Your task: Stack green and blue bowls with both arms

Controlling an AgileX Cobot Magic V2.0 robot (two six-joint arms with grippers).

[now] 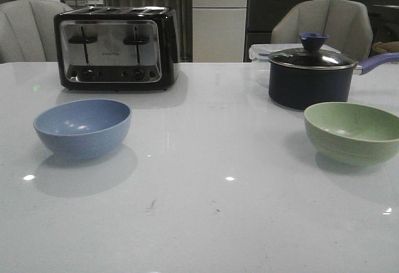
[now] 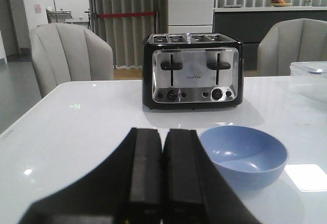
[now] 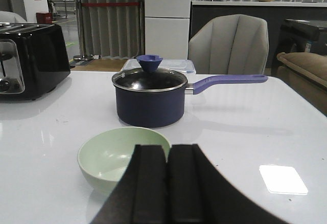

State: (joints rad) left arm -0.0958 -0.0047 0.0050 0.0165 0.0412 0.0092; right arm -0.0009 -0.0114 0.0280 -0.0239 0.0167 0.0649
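Left gripper (image 2: 162,183) fingers pressed together, right gripper (image 3: 168,188) likewise closed, both empty

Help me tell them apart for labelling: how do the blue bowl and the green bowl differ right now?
Colour: the blue bowl is dusty blue; the green bowl is pale sage green.
Place: the blue bowl sits on the table's left side, in front of the toaster; the green bowl sits on the right, in front of the lidded saucepan.
Shared: both are plain, round, upright, empty, similar in size, and neither is held.
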